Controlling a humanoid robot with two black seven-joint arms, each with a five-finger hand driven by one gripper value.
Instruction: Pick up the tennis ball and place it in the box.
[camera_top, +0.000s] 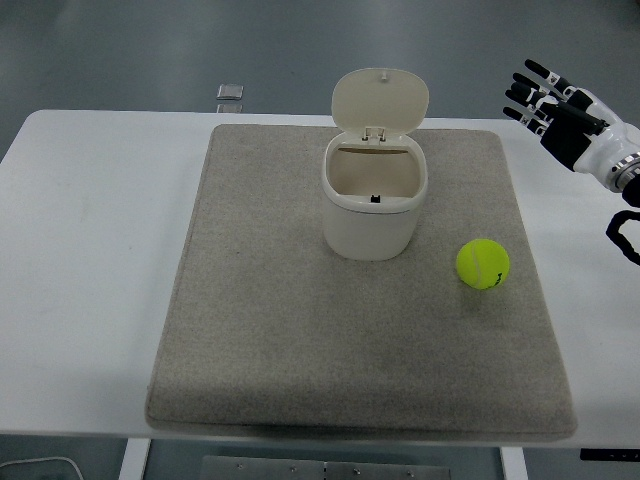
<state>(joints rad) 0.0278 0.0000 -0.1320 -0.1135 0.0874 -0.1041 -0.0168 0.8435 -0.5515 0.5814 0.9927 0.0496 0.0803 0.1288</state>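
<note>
A yellow-green tennis ball (483, 264) lies on the grey mat (270, 330), to the right of the box. The box (374, 205) is a cream bin standing upright at the mat's middle back, its hinged lid (380, 100) flipped up and its inside empty. My right hand (548, 105) hovers at the upper right, over the table beyond the mat's right edge, well behind and to the right of the ball. Its fingers are spread and hold nothing. My left arm does not show.
The mat covers most of the white table (90, 260). A small grey square object (230, 93) lies at the table's far edge, left of the box. A black cable loop (622, 238) shows at the right edge.
</note>
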